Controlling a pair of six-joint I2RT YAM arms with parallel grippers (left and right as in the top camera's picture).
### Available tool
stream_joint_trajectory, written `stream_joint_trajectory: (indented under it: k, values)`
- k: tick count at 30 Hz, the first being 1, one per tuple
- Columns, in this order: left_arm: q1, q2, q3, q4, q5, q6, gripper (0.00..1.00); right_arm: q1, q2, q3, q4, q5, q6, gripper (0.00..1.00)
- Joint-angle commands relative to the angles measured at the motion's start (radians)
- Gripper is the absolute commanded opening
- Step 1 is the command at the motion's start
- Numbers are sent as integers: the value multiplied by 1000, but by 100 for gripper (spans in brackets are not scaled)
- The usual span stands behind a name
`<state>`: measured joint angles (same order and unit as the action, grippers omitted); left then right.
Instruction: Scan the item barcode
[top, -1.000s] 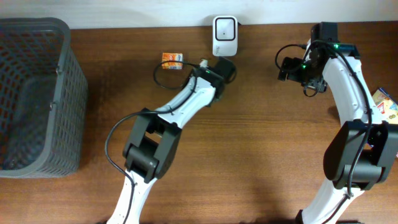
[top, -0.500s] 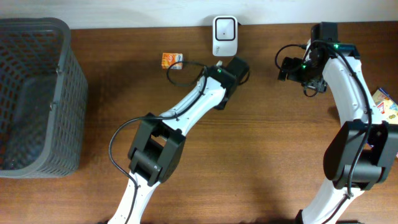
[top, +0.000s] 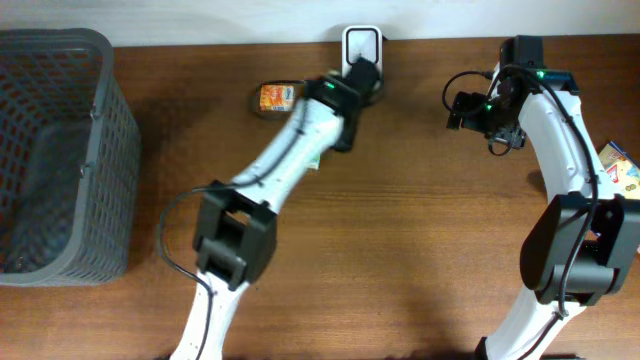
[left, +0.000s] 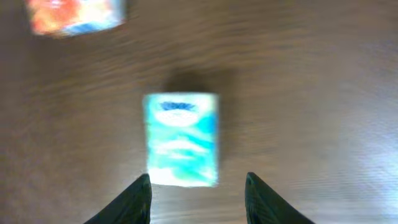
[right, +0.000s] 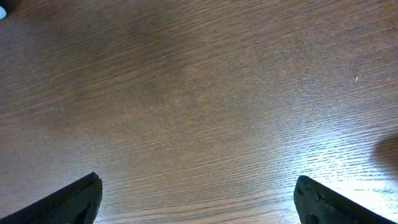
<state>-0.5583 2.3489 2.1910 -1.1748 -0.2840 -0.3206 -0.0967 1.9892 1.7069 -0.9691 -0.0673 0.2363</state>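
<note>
The left gripper (left: 198, 198) hovers over a dark wooden table (top: 420, 230) with its two black fingers spread and nothing between them. A teal-and-white packet (left: 181, 138) lies flat on the wood just past the fingertips, at 12 o'clock from them in the blurred left wrist view and apart from both. An orange box (left: 74, 14) sits at 11 o'clock from the packet, cut off by the top edge of that view. From overhead, the left arm reaches from 6 o'clock up across the table, its wrist lying over the lower half of the white barcode scanner (top: 360, 38) at the table's 12 o'clock edge. The orange box rests on the wood just beside the scanner, at its 9 o'clock. Only an edge of the packet shows in the overhead view, just below the left wrist, as the arm covers much of that stretch of the table. A dark mesh basket (top: 55, 150) stands at the table's 9 o'clock edge, well apart from both arms. The right gripper (top: 462, 110) hangs at about 2 o'clock, its fingers spread wide over bare wood and holding nothing. A colourful box (top: 620, 165) lies at the 3 o'clock edge beside the right arm.
</note>
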Motion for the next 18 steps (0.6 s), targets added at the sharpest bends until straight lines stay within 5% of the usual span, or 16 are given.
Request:
stream_joint_trajectory:
  k: [1, 7, 18]
  values:
    - [146, 8, 16, -27, 142, -60, 47, 5, 6, -2, -2, 16, 3, 99]
    - [279, 76, -18, -34, 497, 8, 46, 5, 6, -2, -2, 16, 4, 99]
    - [285, 155, -30, 21, 674, 91, 46, 5, 6, -2, -2, 16, 4, 98]
